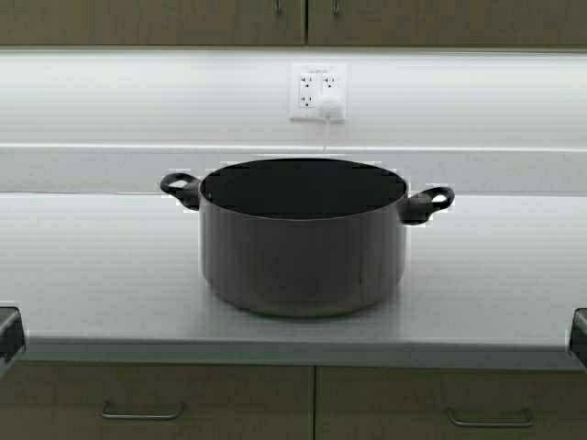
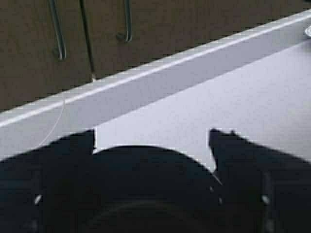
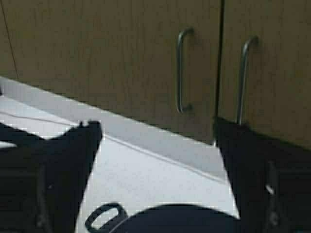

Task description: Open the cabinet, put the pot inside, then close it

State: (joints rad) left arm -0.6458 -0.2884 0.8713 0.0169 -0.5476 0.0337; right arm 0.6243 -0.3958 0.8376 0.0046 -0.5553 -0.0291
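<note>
Centrally in the high view, the pot [image 1: 304, 240] stands upright on the grey table [image 1: 92, 275], below the closed cabinet [image 1: 183, 23] and before a wall outlet [image 1: 317, 92]. Left wrist view: left pincer [image 2: 151, 141] spread open above the table. Right wrist view: right pincer [image 3: 158, 141] likewise open, facing the cabinet handles [image 3: 182, 70].

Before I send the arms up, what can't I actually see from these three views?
- Cabinet: high view's top edge cuts off all but the doors' bottom strip and handle tips.
- Pot interior: too dark in the high view to see contents.
- Left gripper, right gripper: open in wrist views; only arm slivers at the high view's edges.
</note>
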